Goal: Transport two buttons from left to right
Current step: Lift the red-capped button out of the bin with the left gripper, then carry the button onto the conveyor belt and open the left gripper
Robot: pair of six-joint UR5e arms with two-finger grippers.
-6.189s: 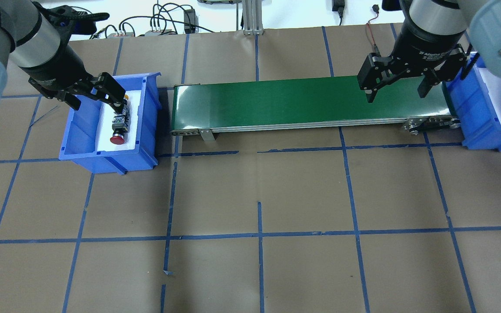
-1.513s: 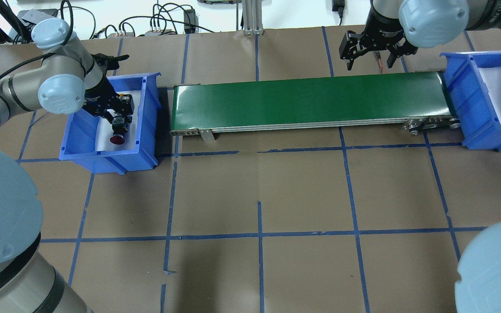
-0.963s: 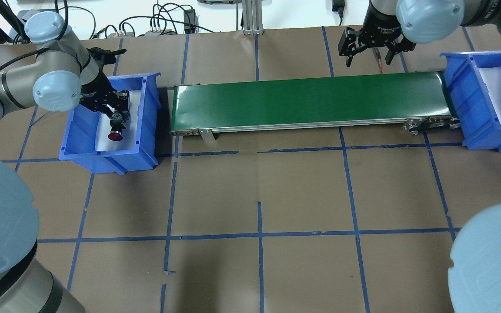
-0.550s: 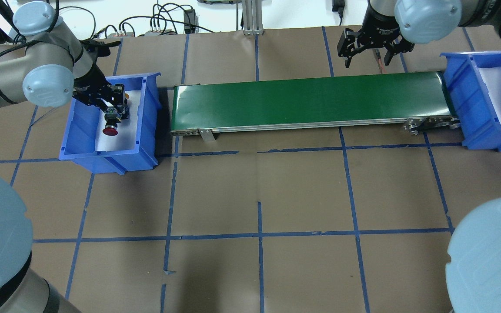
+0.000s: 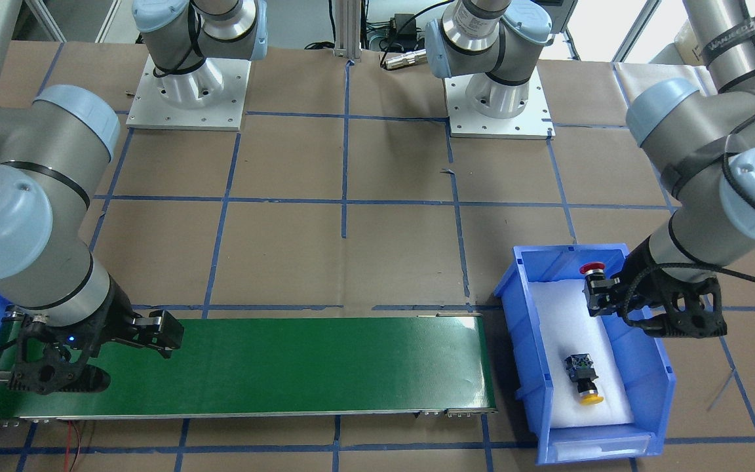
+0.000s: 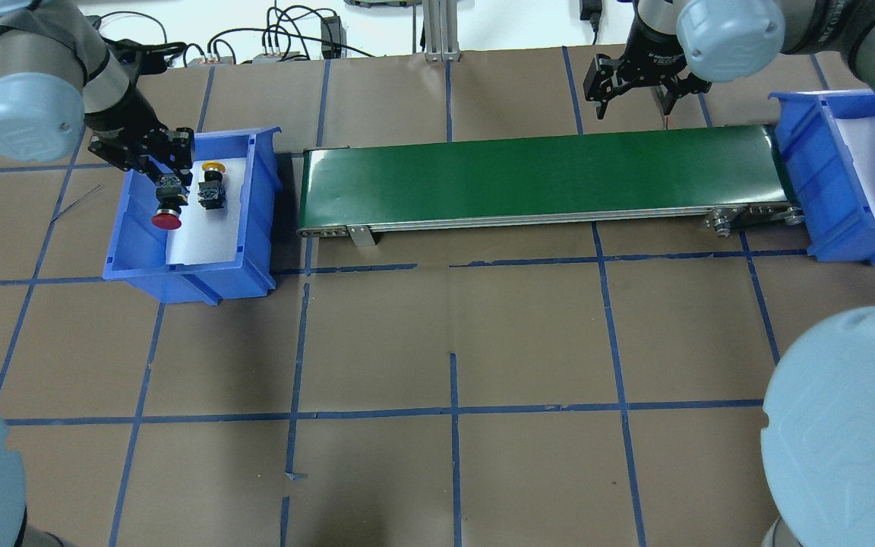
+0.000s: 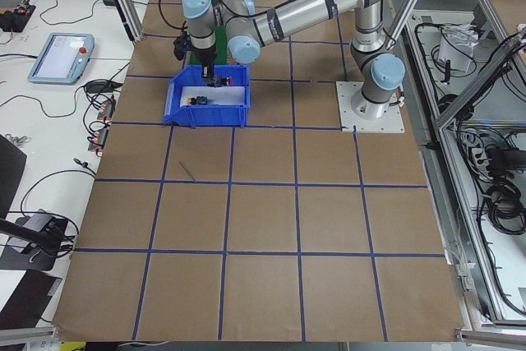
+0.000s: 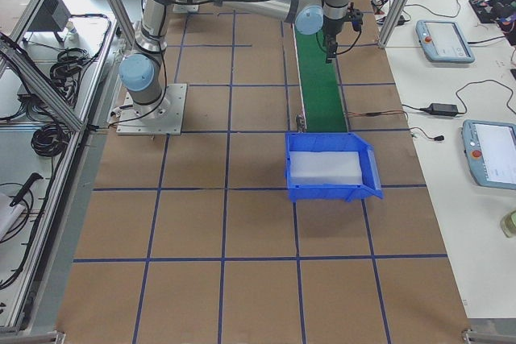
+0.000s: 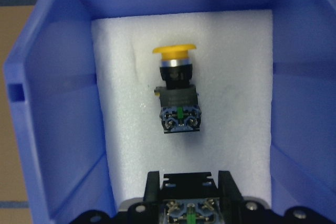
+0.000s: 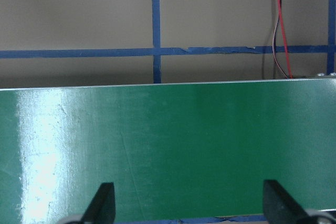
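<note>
The green conveyor belt [image 6: 544, 175] runs across the paper-covered table [image 6: 453, 319], which is gridded with blue tape. A blue bin [image 6: 259, 190] lined with white foam sits just off the belt's left end, and a second blue bin [image 6: 806, 159] is butted against its right end. A red-and-black wire [image 10: 281, 30] lies on the table just beyond the belt's far edge. The left bin's tall wall stands between both buttons and the belt.

A black strap on the left arm carries white capitals too unclear to read with certainty, and so does the band above the right gripper.

The left arm bends at the elbow and points its wrist down into the bin at the belt's left end. The left gripper [image 6: 168, 182] is clamped on the grey contact block of the red button [image 6: 167, 216], whose cap points away from the belt's far edge. It appears raised off the foam. The yellow button [image 6: 212, 186] lies on the foam, on the belt side of the red one and apart from it.

The right gripper [image 6: 635, 102] hangs over the belt's far edge toward its right end, fingers spread wide and holding nothing.
</note>
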